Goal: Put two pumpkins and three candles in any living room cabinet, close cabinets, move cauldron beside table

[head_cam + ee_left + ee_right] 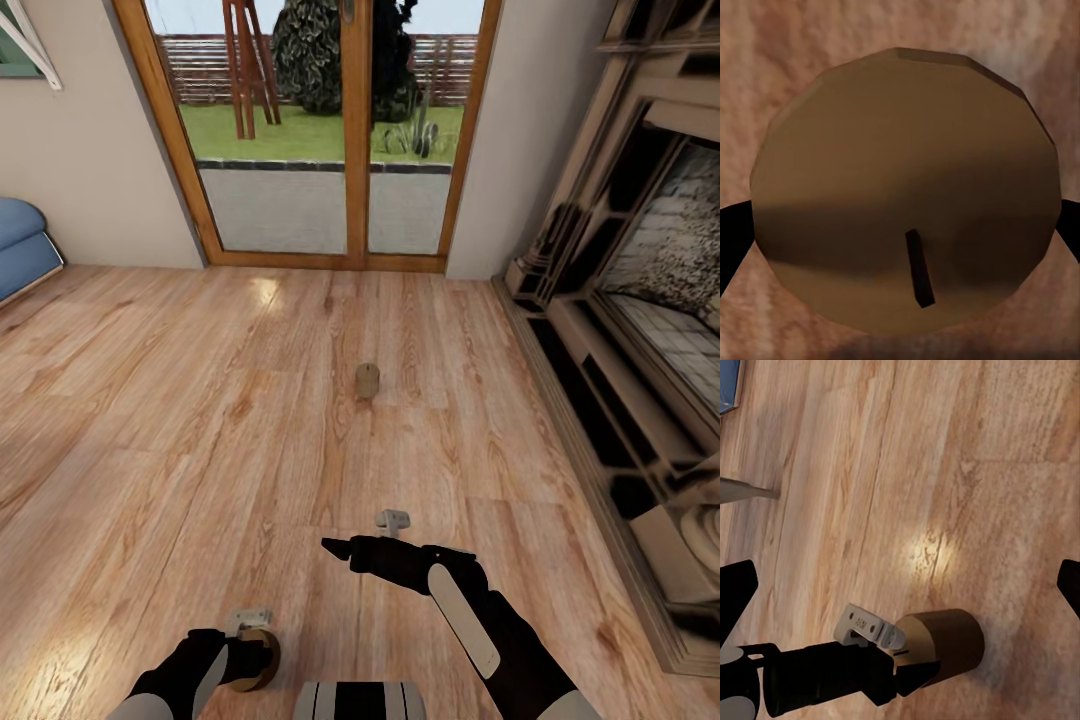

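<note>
One beige-brown candle (367, 380) stands upright on the wooden floor in the middle of the head view, well ahead of both arms. My left gripper (252, 655) is low at the near left, shut on a second candle (264, 662). The left wrist view shows that candle's round top and dark wick (900, 187), with a black finger (730, 240) at each side. In the right wrist view the same held candle (945, 641) lies just over the floor. My right gripper (338, 548) hangs above the floor, pointing left, open and empty, its fingertips (736, 589) spread wide.
A wood-framed glass door (345, 130) fills the far wall. A large stone-coloured fireplace surround with shelves (620, 330) runs along the right side. A blue sofa corner (22, 245) shows at the far left. Plank floor (180, 400) stretches between them.
</note>
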Motion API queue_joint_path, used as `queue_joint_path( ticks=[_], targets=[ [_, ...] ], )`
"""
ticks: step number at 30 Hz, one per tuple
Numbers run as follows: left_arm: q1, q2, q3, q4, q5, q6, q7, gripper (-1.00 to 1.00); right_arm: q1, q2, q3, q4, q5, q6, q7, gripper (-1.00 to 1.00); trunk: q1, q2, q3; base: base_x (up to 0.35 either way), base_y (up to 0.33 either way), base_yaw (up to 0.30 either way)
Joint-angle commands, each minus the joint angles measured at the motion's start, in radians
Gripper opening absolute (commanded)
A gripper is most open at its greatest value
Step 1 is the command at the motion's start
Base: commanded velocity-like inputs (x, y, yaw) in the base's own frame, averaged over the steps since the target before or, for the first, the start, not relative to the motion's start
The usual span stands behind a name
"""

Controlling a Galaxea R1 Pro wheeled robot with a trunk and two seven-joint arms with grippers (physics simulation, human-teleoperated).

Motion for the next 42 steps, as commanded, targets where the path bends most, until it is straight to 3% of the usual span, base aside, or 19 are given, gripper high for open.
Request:
queue_joint_path(
  ticks=[1,25,42],
  targets=[
    [0.0,0.0,0.0,0.0,-0.002,0.0,0.0,-1.0,0.0,0.0,0.0,0.0,0.0,0.0,0.0,1.0,0.0,0.0,0.0,0.0,0.0,0.0],
    [0.0,0.003,0.004,-0.002,0.0,0.003,-0.007,-1.0,0.0,-0.002,-0.002,0.001,-0.002,-0.001,-0.002,1.0,0.0,0.0,0.0,0.0,0.0,0.0],
    [-0.002,0.014,0.005,-0.017,0.002,0.023,-0.01,-1.0,0.0,0.0,-0.026,0.043,-0.005,0.022,-0.053,1.0,-0.008,0.004,0.066,0.0,0.0,0.0]
  ],
)
